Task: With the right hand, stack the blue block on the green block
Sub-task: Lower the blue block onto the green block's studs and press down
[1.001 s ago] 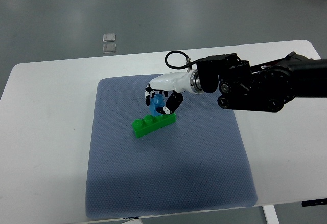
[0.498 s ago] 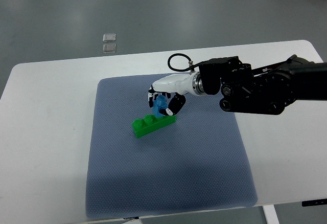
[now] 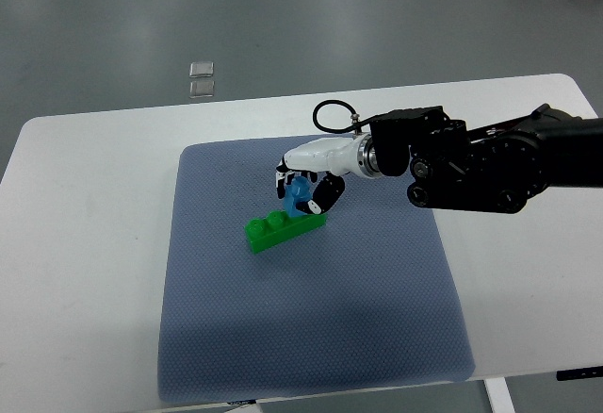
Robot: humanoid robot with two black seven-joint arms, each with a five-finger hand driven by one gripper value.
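Note:
A long green block (image 3: 279, 230) lies slanted on the blue-grey mat (image 3: 311, 319). My right hand (image 3: 303, 189) reaches in from the right and hangs over the block's right end. Its fingers are curled around a small blue block (image 3: 300, 194), which sits just above or on the green block's right studs; contact between the two cannot be told. The hand covers part of the blue block. The left arm does not show.
The mat covers the middle of a white table (image 3: 75, 262). My dark right forearm (image 3: 480, 158) crosses the table's right half above the mat's far right corner. Two small clear squares (image 3: 201, 78) lie on the grey floor beyond the table.
The right hand with the blue block has shifted slightly to the right over the green block's right end. The green block has stayed in place.

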